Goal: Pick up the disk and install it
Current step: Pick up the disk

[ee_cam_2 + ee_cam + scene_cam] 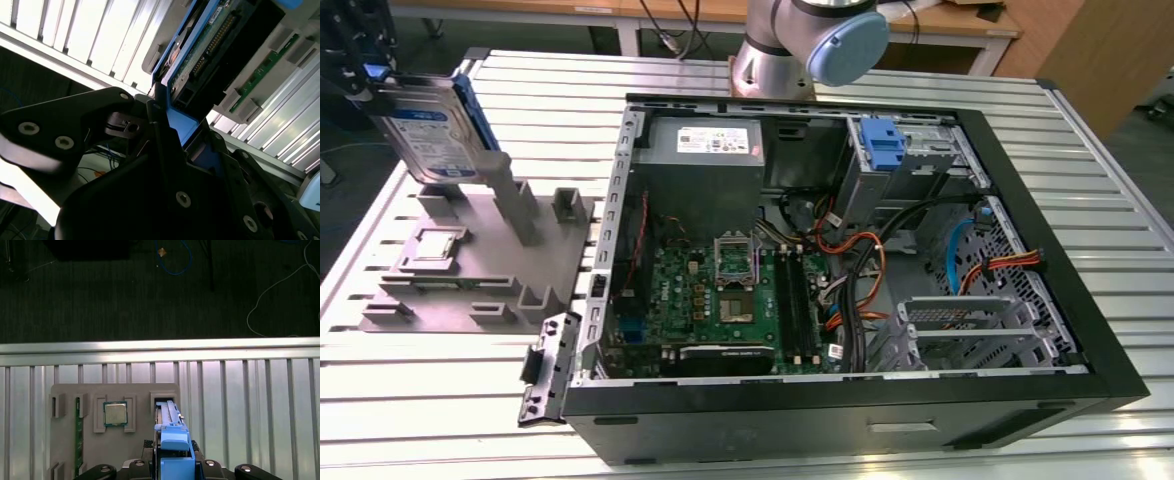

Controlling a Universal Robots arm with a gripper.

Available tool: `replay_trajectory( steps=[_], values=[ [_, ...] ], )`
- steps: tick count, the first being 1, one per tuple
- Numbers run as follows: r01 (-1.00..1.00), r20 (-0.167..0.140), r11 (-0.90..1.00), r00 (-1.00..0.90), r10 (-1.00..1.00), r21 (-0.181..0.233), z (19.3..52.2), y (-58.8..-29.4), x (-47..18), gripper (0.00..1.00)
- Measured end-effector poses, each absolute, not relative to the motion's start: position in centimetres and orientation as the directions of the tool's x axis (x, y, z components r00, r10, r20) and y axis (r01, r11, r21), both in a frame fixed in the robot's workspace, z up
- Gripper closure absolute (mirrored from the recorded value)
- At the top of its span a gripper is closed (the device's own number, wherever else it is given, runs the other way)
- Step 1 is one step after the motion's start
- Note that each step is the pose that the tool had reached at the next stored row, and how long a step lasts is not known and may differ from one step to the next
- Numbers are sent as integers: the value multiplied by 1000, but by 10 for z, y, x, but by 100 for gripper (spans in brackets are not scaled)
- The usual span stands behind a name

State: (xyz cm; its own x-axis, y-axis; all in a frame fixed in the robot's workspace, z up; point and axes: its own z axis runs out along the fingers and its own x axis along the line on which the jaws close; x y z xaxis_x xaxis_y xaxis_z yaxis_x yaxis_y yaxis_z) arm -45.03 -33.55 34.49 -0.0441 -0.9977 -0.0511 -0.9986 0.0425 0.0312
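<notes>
One gripper (159, 117) clamped the one disk (434, 135) by its blue carrier (175, 450), upright above one grey fixture (454, 285), beside one open computer case (854, 425); one chip (115, 414) lay in it

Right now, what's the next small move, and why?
Probably a short straight lift. The gripper looks closed on the disk by its blue carrier, and the disk's lower edge sits at the grey upright holder, so moving sideways could snag it.
</notes>
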Motion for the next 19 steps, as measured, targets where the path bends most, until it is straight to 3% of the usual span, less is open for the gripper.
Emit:
replay_trajectory(
  steps=[19],
  values=[
    [-999,-51,42,-44,-998,31,352,-335,-450,63]
  ],
)
